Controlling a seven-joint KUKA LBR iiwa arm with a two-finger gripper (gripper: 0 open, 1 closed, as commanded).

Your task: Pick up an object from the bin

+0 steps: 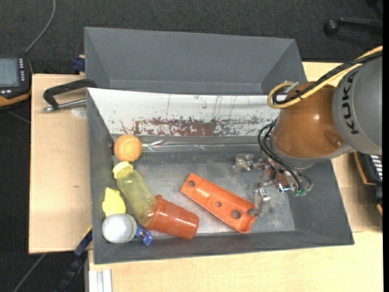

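Orange bar [217, 202] by front wall [243, 243] | fingers [262, 195] apart at its right end | open floor [200, 163] behind

Robotics lab (carpeted floor [182, 5]): KUKA arm [364, 111] over metal bin [182, 59].

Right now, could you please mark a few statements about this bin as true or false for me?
1. The orange ball lies near the back left corner of the bin. True.
2. The orange bar with holes stands upright against the back wall. False: it lies flat on the floor.
3. The gripper is at the bar's right end. True.
4. The white ball lies on the right side. False: it sits in the front left corner.
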